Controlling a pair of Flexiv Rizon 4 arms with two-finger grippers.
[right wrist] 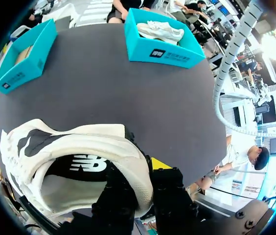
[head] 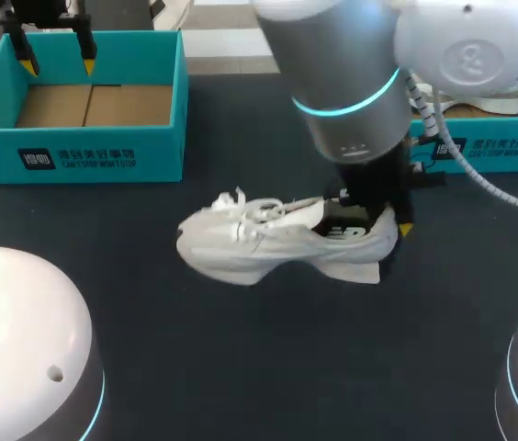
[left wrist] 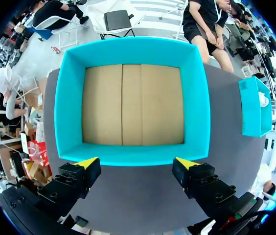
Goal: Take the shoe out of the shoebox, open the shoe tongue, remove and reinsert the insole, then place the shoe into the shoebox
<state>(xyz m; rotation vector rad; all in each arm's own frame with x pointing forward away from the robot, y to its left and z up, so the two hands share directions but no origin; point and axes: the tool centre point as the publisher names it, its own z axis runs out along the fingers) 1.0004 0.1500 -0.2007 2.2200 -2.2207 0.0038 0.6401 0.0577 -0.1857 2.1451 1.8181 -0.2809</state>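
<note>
Right claw (right wrist: 139, 172) pinches heel wall of white shoe (head: 268, 241), 1 finger inside, 1 outside; toe sticks out far to 1 side. Left claw (left wrist: 137, 163) hangs wide open, empty, above empty teal shoebox (left wrist: 133, 51). Risk: narrow heel grip w/ long overhang, so shoe may pivot or slip.

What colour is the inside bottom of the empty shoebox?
The shoebox floor is plain brown cardboard, best seen in the left wrist view.

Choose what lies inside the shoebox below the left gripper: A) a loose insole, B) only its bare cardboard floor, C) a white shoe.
B: the shoebox under the left gripper shows only brown cardboard; the right gripper holds the white shoe by its heel.
</note>
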